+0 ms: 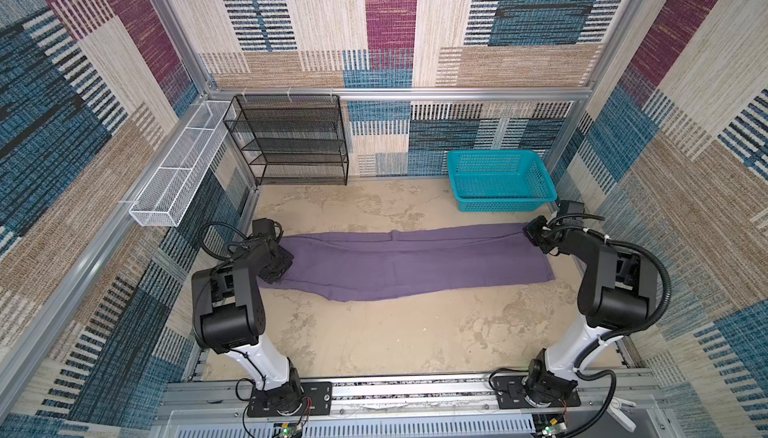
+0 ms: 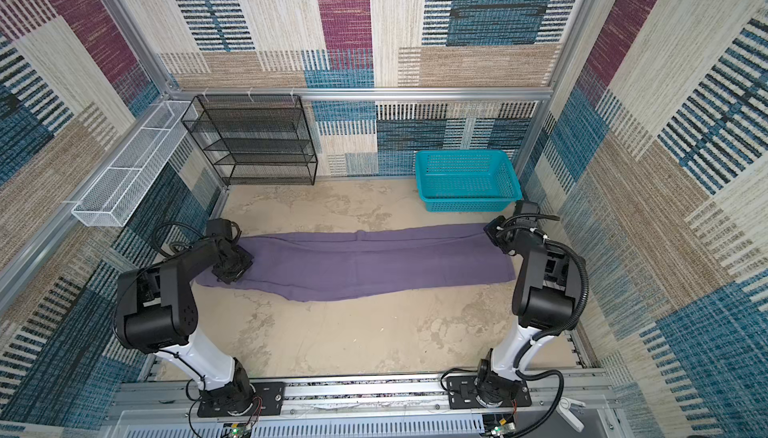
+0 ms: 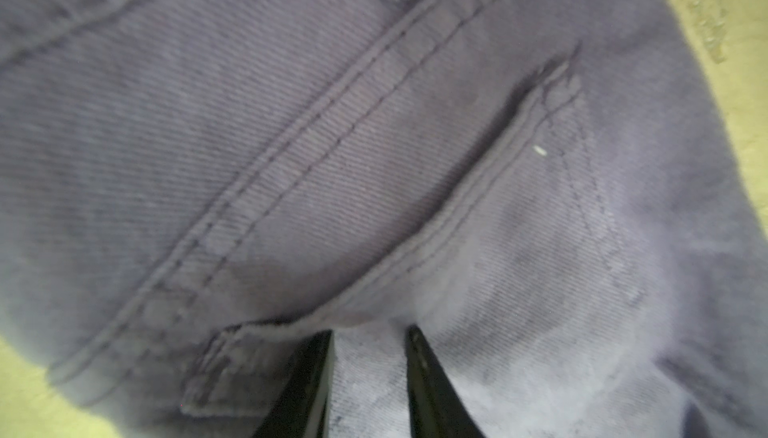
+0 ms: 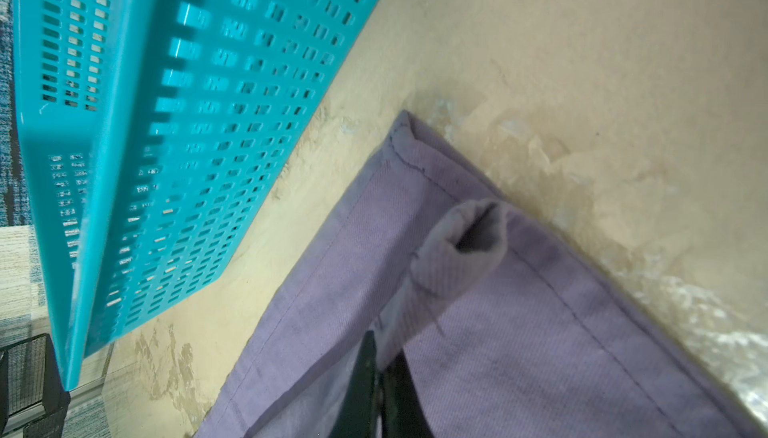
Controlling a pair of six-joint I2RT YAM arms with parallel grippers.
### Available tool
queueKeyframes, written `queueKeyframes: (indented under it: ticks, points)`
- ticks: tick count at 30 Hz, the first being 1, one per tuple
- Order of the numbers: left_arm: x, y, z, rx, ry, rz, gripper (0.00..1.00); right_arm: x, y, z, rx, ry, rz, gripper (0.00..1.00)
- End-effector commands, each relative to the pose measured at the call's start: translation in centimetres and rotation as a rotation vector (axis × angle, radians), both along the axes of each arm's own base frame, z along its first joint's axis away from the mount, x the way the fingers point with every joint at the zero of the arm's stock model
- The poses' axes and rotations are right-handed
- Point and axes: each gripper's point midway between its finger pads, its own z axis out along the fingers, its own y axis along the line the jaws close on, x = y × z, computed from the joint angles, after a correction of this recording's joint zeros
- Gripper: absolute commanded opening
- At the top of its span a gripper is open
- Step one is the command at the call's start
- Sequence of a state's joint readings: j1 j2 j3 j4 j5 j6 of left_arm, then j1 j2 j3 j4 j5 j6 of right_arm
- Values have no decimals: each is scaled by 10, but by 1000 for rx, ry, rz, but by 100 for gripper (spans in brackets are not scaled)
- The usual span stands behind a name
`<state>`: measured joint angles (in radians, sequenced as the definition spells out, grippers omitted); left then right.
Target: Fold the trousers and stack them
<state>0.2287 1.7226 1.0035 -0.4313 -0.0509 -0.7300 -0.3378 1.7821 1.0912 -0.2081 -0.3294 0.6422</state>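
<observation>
The muted-purple trousers [image 1: 407, 261] [image 2: 365, 261] lie flat across the table, waist end on the left and leg hems on the right. My left gripper [image 1: 276, 267] [image 2: 232, 267] is down on the waist end. In the left wrist view its jaws [image 3: 370, 332] stand a little apart beside a pocket seam, with cloth between them. My right gripper [image 1: 528, 232] [image 2: 490, 232] is at the far hem corner. In the right wrist view it [image 4: 380, 344] is shut on a pinch of hem cloth [image 4: 453, 249] that rises in a curled fold.
A teal basket [image 1: 498, 203] [image 2: 465, 205] [image 4: 166, 124] stands at the back right, just behind the hem end. A black mesh rack [image 1: 291, 141] stands against the back wall on the left. A white wire tray [image 1: 178, 174] hangs on the left rail.
</observation>
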Motion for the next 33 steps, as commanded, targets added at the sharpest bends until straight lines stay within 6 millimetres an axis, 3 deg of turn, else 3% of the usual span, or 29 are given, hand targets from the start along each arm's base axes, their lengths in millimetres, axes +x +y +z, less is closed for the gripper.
queueKeyframes:
  ticks: [1, 8, 13, 16, 21, 24, 27, 30, 33]
  points:
    - [-4, 0, -5, -1, 28, -13, 34, 6, -6, 1, -7, -6, -24, 0]
    - [-3, 0, -6, -3, 28, -11, 34, 22, -22, -11, -47, 16, -67, 1]
    - [3, -3, 0, -18, 6, -15, 54, 29, -26, -25, -56, 16, -68, 24]
    - [7, -4, 5, -22, -8, -20, 65, 31, -27, -30, -64, 15, -65, 28]
    - [21, -5, 18, -17, -44, -27, 69, 37, -32, -29, -97, -15, -68, 34]
    - [31, -6, 28, -24, -64, -35, 71, 41, -30, -16, -109, -58, -43, 40]
    - [40, -5, 47, -17, -110, -47, 74, 39, -32, 12, -179, -99, -29, 55]
    - [47, -9, 73, -22, -174, -54, 76, 25, -32, 46, -217, -143, -55, 61]
    - [51, -25, 96, -24, -223, -93, 76, 2, -27, 57, -232, -124, -82, 68]
